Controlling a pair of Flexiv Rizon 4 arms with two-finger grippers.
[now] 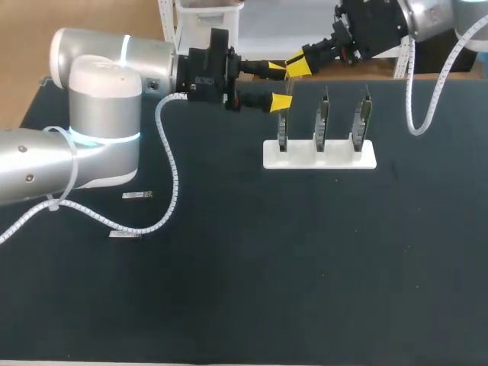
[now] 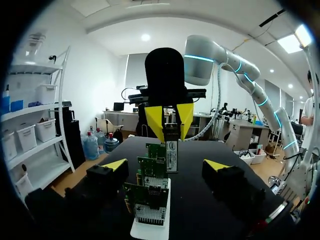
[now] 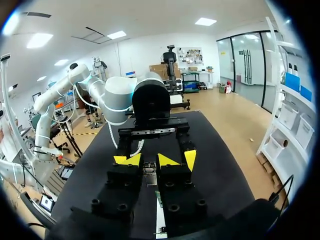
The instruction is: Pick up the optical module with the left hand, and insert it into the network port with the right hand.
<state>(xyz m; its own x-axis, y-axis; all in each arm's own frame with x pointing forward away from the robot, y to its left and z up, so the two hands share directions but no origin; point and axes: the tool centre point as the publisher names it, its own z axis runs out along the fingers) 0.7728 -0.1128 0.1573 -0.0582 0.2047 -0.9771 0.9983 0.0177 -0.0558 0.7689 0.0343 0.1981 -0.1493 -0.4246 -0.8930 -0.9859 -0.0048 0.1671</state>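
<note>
The optical module [image 2: 171, 151], a small silver bar, hangs upright between the yellow fingertips of my right gripper [image 2: 170, 119], which is shut on it. In the right wrist view the module [image 3: 149, 168] sits between those same tips, at the right gripper [image 3: 148, 161]. My left gripper [image 2: 165, 165] faces it with its fingers wide open, one on each side and clear of the module. In the head view the left gripper [image 1: 280, 86] and right gripper [image 1: 299, 66] meet just above the leftmost green board [image 1: 282, 130] of the white rack [image 1: 335, 158].
The rack holds three upright green network boards [image 2: 150, 185] directly under both grippers. Two spare silver modules [image 1: 137, 196] [image 1: 124, 235] lie on the black table [image 1: 305, 267] near my left arm's base. A white cable loops beside them.
</note>
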